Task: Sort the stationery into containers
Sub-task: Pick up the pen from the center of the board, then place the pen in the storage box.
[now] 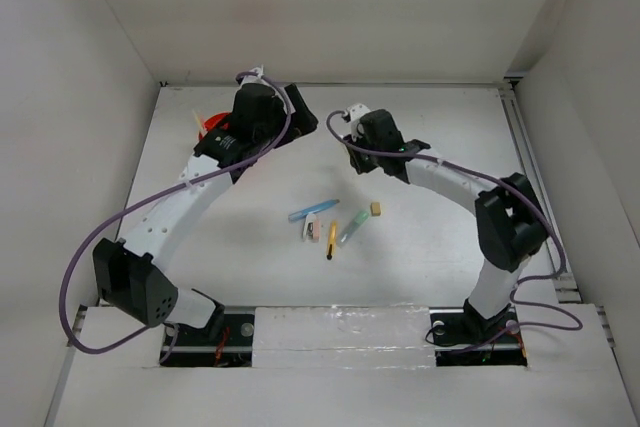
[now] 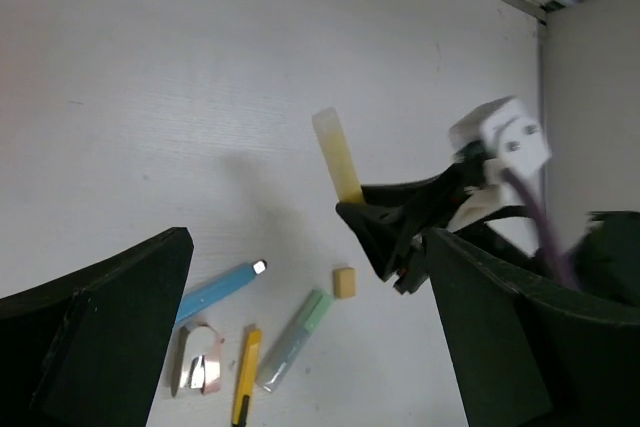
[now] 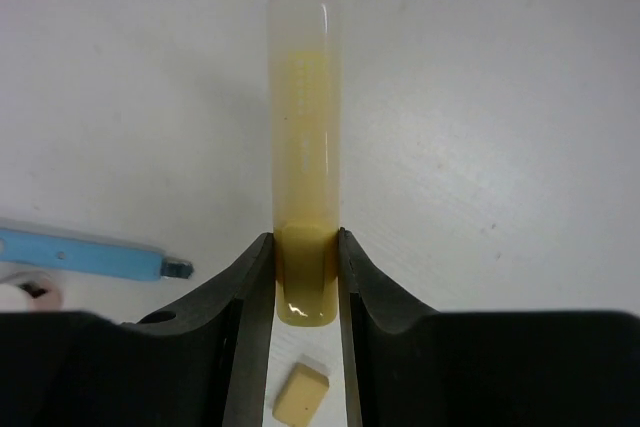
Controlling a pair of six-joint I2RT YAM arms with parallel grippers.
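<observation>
Translucent yellow pen (image 3: 305, 157), capped, pinched between right gripper (image 3: 306, 292) fingers.

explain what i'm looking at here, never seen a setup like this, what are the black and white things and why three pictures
These are two robot arms bolted at the near edge of a white table. One picture looks down from above; the other two come from cameras on each wrist.

The right end effector is shut on a translucent yellow plastic pen, lifted off the table. The left end effector is open and empty, to the right of a round orange plastic tub that its arm mostly hides.

Still lying on the table: a blue pen, a pale green pen, a yellow pencil, a small tan eraser and a white-pink eraser.
</observation>
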